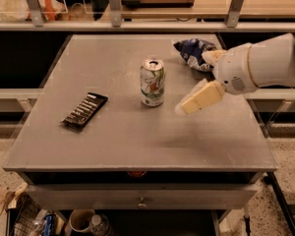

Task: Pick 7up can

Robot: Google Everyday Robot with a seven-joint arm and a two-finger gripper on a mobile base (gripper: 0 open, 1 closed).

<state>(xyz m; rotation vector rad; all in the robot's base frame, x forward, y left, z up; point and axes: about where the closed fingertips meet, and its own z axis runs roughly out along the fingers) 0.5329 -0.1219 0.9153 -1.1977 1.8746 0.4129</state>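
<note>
The 7up can stands upright near the middle of the grey table. It is white and silver with green swirls and a silver pull-tab top. My gripper comes in from the right on a white arm, just right of the can and a little above the tabletop. It is open and empty, and it does not touch the can. One cream finger points toward the can's base, and the other sits up by the snack bag.
A dark blue-and-white snack bag lies at the back right of the table, partly behind my arm. A flat black bar with white lettering lies at the left. Shelving and a rail run behind the table, and a drawer sits below its front edge.
</note>
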